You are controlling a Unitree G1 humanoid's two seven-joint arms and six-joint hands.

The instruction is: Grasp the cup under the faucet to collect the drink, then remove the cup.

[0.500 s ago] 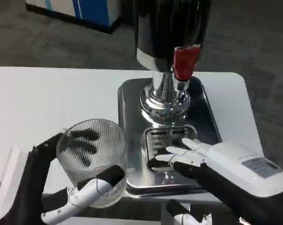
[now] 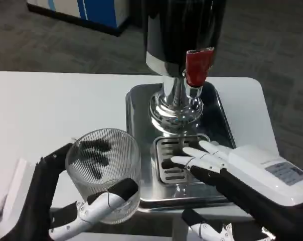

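Note:
A clear ribbed glass cup (image 2: 105, 173) is held by my left hand (image 2: 73, 201), whose fingers wrap its far side and whose thumb presses its near side, at the left edge of the steel tray (image 2: 136, 115). The cup stands left of the drip grate (image 2: 174, 158), not under the faucet. The dispenser's red tap (image 2: 197, 66) hangs above the tray on a chrome stem. My right hand (image 2: 226, 165) lies over the right part of the grate with fingers stretched out and apart, holding nothing.
The dispenser's dark body (image 2: 181, 30) and chrome base (image 2: 174, 108) rise at the tray's back. The white table (image 2: 46, 110) stretches to the left. A blue and white cabinet (image 2: 86, 12) stands on the floor beyond the table.
The cup and my left hand have shifted slightly right and toward the tray. My right hand has risen a little over the grate.

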